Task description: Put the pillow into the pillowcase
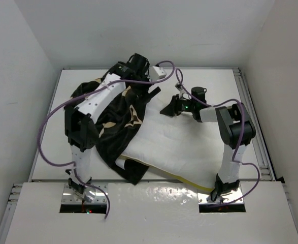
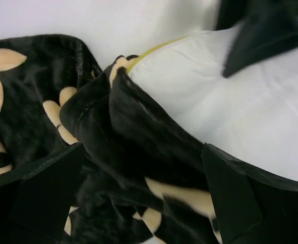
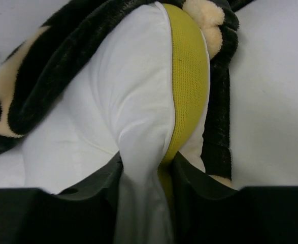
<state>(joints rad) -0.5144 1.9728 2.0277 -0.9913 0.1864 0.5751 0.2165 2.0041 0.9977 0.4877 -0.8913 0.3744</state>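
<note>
The white quilted pillow [image 1: 176, 145] lies across the middle of the table, its yellow trim [image 1: 189, 180] showing at the near edge. The black pillowcase [image 1: 113, 129] with tan flowers is bunched over the pillow's left part. My right gripper [image 1: 168, 108] is shut on the pillow's far corner. In the right wrist view [image 3: 146, 162] white fabric and yellow trim [image 3: 187, 76] are pinched between the fingers. My left gripper [image 1: 150, 91] is open at the far end, its fingers [image 2: 47, 188] wide apart around a thick fold of pillowcase [image 2: 138, 147] beside the pillow [image 2: 225, 112].
The white table [image 1: 214, 81] is walled at the back and both sides, with a raised rail [image 1: 253, 117] along its right edge. Purple cables [image 1: 52, 117] loop off the left arm. The arm bases [image 1: 85, 195] stand at the near edge.
</note>
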